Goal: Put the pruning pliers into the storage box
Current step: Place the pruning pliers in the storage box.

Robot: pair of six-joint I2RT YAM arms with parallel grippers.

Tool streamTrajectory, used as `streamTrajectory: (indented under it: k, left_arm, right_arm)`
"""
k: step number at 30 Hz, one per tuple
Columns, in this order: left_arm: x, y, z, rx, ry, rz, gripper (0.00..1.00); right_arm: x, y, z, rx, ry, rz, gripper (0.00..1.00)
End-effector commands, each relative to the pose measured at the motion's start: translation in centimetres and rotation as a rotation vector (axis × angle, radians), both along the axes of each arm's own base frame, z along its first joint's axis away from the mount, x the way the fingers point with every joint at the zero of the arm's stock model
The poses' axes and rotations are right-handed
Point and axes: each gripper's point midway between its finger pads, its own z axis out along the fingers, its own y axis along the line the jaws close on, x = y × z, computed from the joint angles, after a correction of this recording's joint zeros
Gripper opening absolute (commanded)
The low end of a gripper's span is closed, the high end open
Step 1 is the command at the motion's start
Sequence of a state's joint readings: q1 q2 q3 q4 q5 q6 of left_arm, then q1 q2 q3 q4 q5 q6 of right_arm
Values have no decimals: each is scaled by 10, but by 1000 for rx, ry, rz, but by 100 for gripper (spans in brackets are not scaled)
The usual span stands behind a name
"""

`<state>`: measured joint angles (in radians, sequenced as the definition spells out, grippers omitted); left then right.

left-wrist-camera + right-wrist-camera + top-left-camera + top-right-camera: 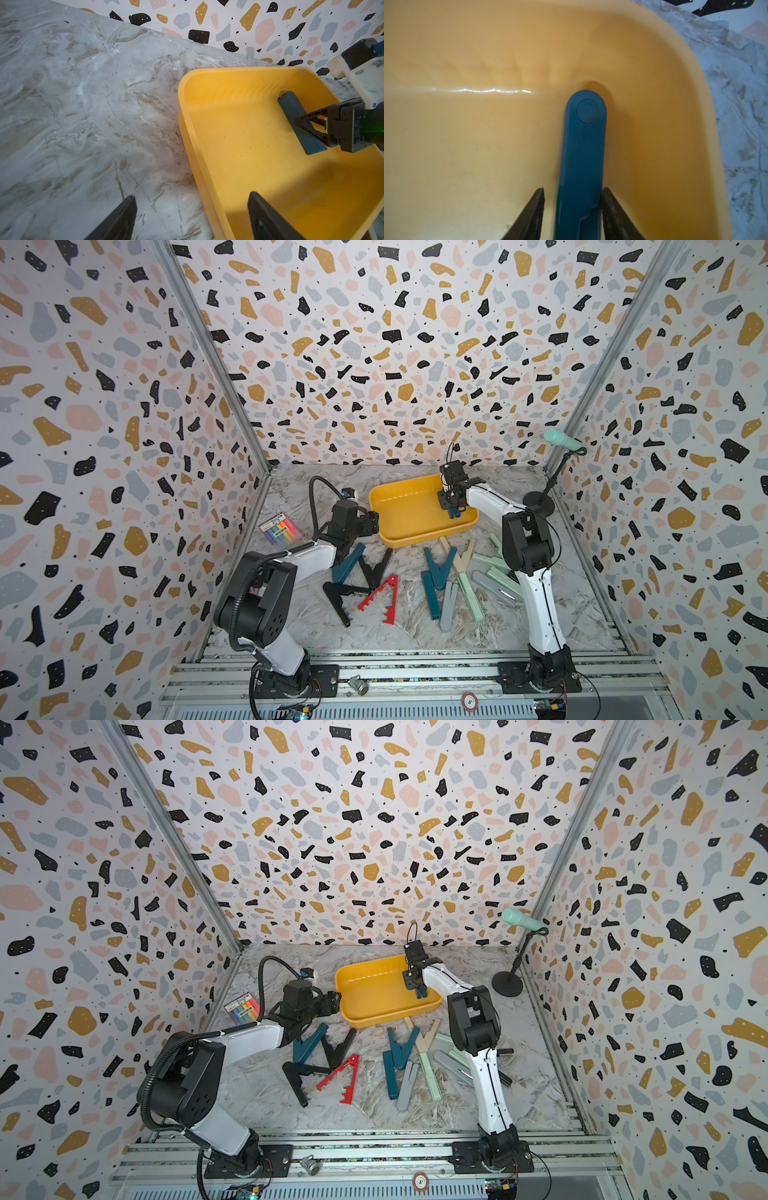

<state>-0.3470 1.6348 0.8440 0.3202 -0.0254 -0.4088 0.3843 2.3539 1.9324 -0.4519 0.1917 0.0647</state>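
**Teal pliers [581, 158] laid in the storage box [415, 537]**

Nearest, other pruning pliers [434, 572] lie loose on the table [415, 639]. The left gripper [191, 194], jaws wide, straddles the box rim. Farther, the right gripper [573, 188] flanks the teal one, jaws apart: seemingly the release. Next: shift it right, close the jaws.

Showing smooth yellow plastic in the box [239, 87], catching a glossy streak of light along a crease in its floor and carrying faint dirt specks. Showing smooth, matt plastic in the teal pliers [581, 145], and matt plastic again in the red pliers [380, 593]. Giving off a soft sheen on the marble-veined surface [83, 104], looking scuffed in places. Showing dull, ribbed metal in the rails [415, 672] and a matt printed finish on the walls [374, 344].
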Motion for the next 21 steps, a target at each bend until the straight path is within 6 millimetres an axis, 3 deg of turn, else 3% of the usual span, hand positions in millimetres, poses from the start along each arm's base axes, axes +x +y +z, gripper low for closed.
streamTrajectory:
  k: [1,11,14,21]
  left_arm:
    - [3,2,3,-15,-22,6,83]
    - [2,2,4,-18,-23,7,83]
    - [1,3,4,-14,-23,11,83]
    - [-4,4,19,-6,-80,37,86]
  right_arm:
    - [-7,-14,7,-73,7,-17,47]
    - [2,-30,21,-80,-36,-81,49]
    - [1,-26,30,-49,-47,-76,50]
    - [-7,-14,85,97,-147,-71,61]
